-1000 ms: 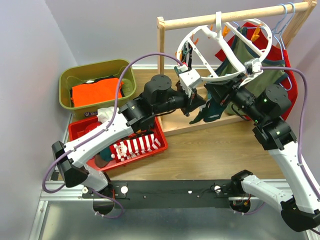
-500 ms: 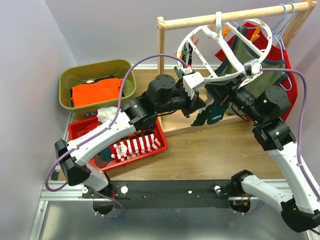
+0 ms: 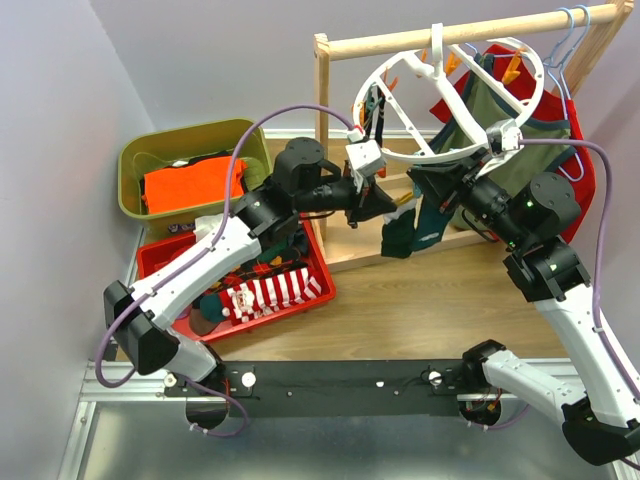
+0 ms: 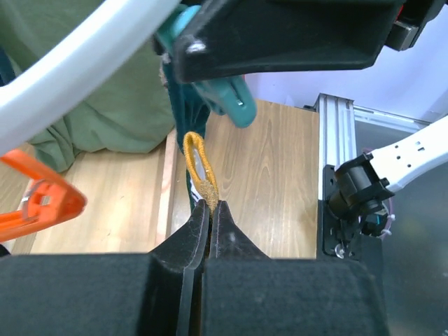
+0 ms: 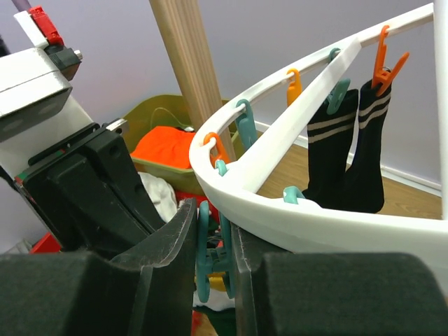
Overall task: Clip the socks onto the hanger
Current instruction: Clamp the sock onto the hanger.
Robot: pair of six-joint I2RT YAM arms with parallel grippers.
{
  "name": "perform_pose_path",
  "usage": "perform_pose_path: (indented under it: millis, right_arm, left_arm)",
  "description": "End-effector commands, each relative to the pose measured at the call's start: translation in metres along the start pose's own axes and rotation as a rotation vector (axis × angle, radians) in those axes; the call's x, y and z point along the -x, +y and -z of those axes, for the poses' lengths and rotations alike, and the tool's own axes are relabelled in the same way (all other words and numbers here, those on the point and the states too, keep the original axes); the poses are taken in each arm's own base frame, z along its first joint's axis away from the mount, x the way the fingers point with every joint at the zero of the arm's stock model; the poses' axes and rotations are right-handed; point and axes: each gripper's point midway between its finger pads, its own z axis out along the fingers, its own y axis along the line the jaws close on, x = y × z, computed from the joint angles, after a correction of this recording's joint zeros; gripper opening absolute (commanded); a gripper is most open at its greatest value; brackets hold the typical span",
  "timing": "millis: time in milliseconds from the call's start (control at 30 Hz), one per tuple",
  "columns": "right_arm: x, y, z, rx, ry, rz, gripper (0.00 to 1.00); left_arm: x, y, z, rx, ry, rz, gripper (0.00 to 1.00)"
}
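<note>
Your left gripper (image 4: 208, 207) pinches the mustard cuff of a teal sock (image 3: 414, 233) beneath the white ring hanger (image 5: 315, 224). Your right gripper (image 5: 213, 241) squeezes a teal clip (image 5: 209, 260). Two black striped socks (image 5: 353, 157) already hang, and more wait in the red bin (image 3: 300, 303).

The counter (image 3: 420, 310) is pale wood planking. An olive-green bin (image 3: 190, 130) sits in its far left corner. Just in front of the bin, along the left edge, a red tray (image 3: 300, 305) lies at a slant. A wooden rack (image 3: 322, 110) stands along the far edge. A black rail (image 3: 330, 385) runs along the near edge.
</note>
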Motion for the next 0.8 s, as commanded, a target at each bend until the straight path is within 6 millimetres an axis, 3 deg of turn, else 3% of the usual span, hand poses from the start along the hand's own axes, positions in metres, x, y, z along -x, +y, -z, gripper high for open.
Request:
perform_pose_path:
  millis: [0, 367, 767]
  right_arm:
    - [-0.018, 0.020, 0.005, 0.112, 0.066, -0.002, 0.22]
    - [-0.018, 0.027, 0.006, 0.158, 0.066, 0.010, 0.22]
    - [-0.023, 0.033, 0.007, 0.201, 0.080, 0.021, 0.22]
  left_arm:
    - [0.016, -0.018, 0.008, -0.156, -0.053, -0.058, 0.00]
    - [0.008, -0.017, 0.004, -0.276, -0.026, -0.043, 0.00]
    - [0.030, -0.011, 0.003, -0.288, -0.072, -0.070, 0.00]
